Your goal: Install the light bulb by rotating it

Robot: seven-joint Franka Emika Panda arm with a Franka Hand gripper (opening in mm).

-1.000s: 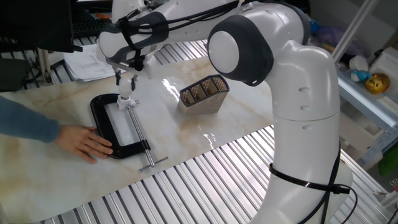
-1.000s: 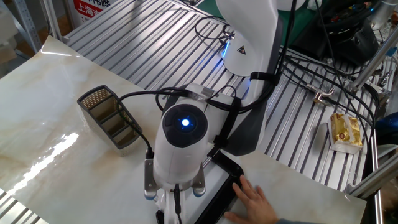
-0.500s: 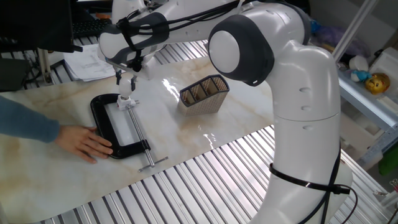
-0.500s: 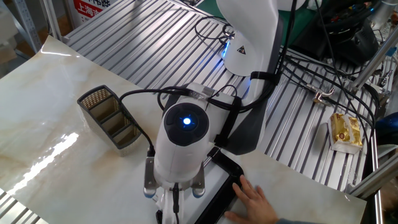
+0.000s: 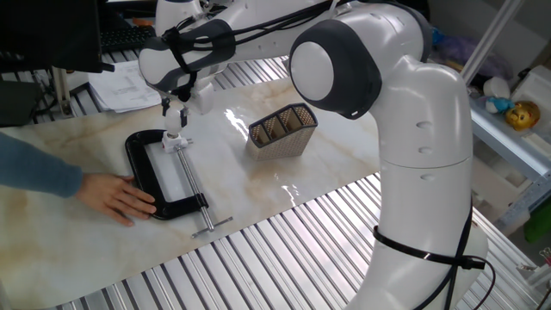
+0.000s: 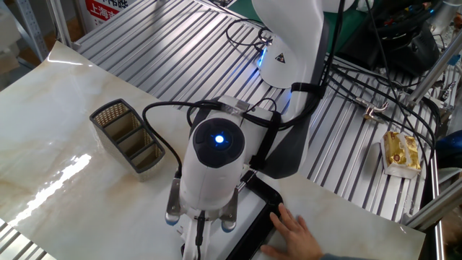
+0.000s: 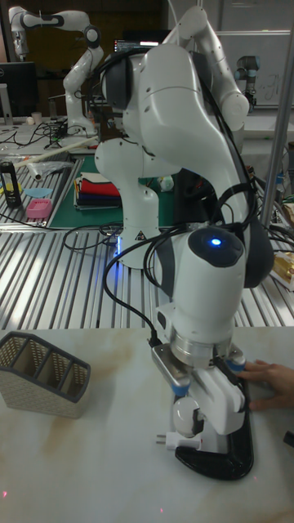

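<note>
Held the bulb [image 7: 186, 416] between closed jaws, directly above the socket [image 5: 174, 139] on the black clamp [image 5: 164, 176]; hand [image 5: 116, 198] steadied the clamp.

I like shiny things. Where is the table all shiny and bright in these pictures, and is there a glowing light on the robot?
In one fixed view, white glare streaks the marble table beside the mesh basket. In the other fixed view, a bright streak lies on the table left of the basket, and a blue light glows on the arm. In the tall fixed view the blue light glows too, and the tabletop looks dull.
</note>
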